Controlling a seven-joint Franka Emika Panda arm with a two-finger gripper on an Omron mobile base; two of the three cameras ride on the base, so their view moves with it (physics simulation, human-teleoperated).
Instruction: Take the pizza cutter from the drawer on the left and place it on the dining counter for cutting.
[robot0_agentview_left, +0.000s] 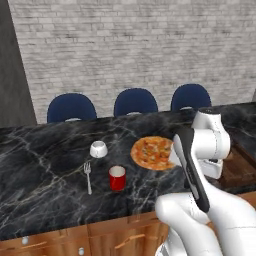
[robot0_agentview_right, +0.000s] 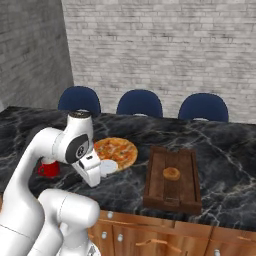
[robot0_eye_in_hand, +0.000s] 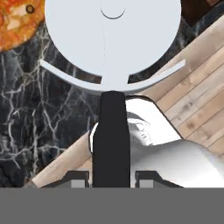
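In the hand view the gripper (robot0_eye_in_hand: 112, 177) is clenched on the pizza cutter (robot0_eye_in_hand: 112, 52), its black handle between the fingers and its round blade at 12 o'clock, above the desk's (robot0_agentview_left: 45, 150) near edge. The pizza (robot0_agentview_left: 152, 152) lies just beyond. At its 9 o'clock stand a red cup (robot0_agentview_left: 117, 178), a fork (robot0_agentview_left: 88, 176) and a white bowl (robot0_agentview_left: 98, 149); at 3 o'clock lies a wooden tray (robot0_agentview_right: 172, 180). No writing is readable.

Both base cameras are looking forward and down over the black white-veined marble worktop (robot0_agentview_left: 45, 165) — sharing the round orange pizza (robot0_agentview_left: 152, 152) — while the hand camera is peering closely along the claw (robot0_eye_in_hand: 112, 177).
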